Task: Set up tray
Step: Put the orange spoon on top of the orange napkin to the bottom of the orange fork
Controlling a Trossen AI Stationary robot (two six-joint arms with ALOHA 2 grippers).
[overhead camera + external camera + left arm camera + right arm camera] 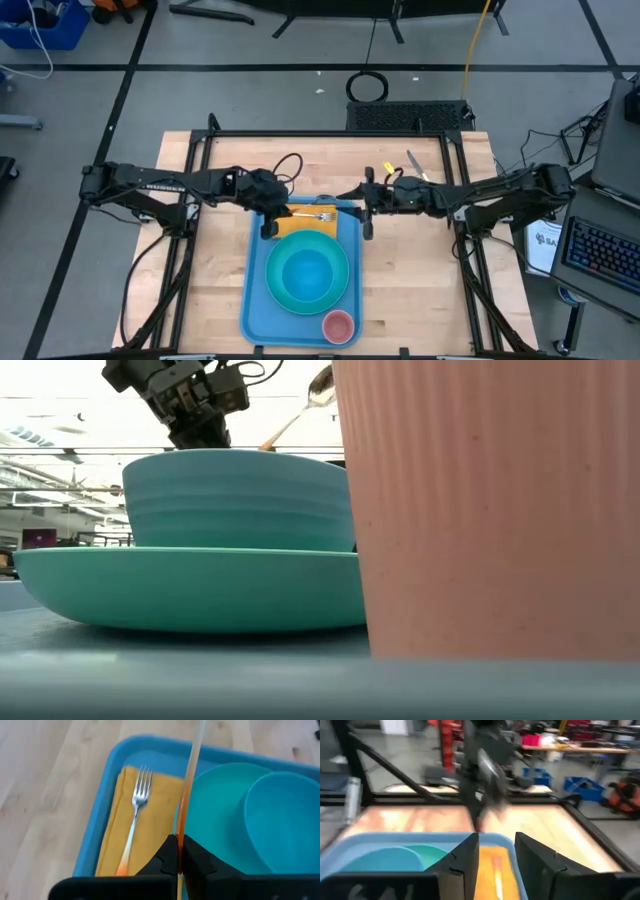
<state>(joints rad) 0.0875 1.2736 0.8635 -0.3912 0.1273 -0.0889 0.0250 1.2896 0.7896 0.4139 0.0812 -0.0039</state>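
Two dark jointed arms — black cabling, angular matte-black fingers [535, 865]

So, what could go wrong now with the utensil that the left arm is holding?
The left gripper pinches the thin utensil by its orange handle alone, so it may tilt or slip. It hangs above the fork on the napkin, beside the plate: released badly, it could land across the fork or on the plate's rim.
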